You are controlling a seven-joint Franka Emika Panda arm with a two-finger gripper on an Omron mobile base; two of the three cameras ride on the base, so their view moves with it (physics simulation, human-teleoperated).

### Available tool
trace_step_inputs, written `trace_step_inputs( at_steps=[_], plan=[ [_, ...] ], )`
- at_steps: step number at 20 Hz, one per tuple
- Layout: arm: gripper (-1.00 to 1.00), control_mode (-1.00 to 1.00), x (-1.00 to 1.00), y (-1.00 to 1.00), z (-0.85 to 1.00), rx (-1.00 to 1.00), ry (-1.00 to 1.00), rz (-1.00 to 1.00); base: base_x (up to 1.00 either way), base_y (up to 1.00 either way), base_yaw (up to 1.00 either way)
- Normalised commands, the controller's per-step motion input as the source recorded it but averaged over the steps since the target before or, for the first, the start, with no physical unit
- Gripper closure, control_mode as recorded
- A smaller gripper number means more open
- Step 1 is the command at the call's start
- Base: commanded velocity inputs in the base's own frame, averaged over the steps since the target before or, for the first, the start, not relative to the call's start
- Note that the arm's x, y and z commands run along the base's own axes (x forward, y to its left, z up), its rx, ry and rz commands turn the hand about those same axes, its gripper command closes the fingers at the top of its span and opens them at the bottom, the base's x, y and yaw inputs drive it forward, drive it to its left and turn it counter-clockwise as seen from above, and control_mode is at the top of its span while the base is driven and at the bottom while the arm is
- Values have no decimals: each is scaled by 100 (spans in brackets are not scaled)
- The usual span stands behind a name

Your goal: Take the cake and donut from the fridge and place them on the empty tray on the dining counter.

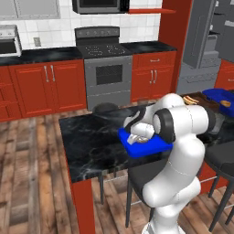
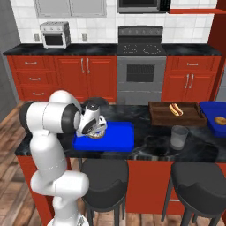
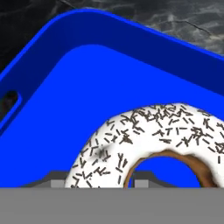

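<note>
Red cabinets (image 2: 86, 77) and a grey stove (image 2: 141, 73) line the back wall of this kitchen, and in front of them runs the dining counter (image 1: 91, 141) with its black marbled top and red sides. On that counter, near its edge, sits the blue tray (image 2: 114, 137), flat, with a raised rim and a slot handle in one end. The donut (image 3: 153, 144) is over the tray's blue floor, white icing with dark sprinkles facing up and a tan ring of dough showing around its hole; whether it touches the floor I cannot tell. The gripper (image 2: 93, 129) is down over the far-left part of the tray, right at the donut (image 2: 95, 132), one finger outside it and the other at its hole; whether they press on it or stand just off it cannot be told. Further along the counter stand a glass (image 2: 178, 137), a dark brown board (image 2: 176, 115) carrying a hot dog (image 2: 175, 108), and a second blue tray (image 2: 216, 118). Dark stools (image 2: 106, 181) are tucked under the counter's near side.
</note>
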Motion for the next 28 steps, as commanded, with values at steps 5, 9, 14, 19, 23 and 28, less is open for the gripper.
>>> trace_step_inputs(
  at_steps=[5, 9, 14, 19, 23, 28],
  plan=[
    [-100, -100, 38, 2, -36, 0, 0, 0, 0, 0, 0],
    [-100, -100, 5, 14, -6, 0, 2, -1, 0, 0, 0],
    [-100, -100, -19, 12, 0, 0, 0, -8, 0, 0, 0],
    [-100, -100, -22, 1, 0, -2, -4, -21, 0, 0, 0],
    [-100, -100, -4, 7, 19, 0, -5, -20, 0, 0, 0],
    [-100, -100, 0, 7, 85, -1, -10, -9, 0, 0, 0]
  ],
)
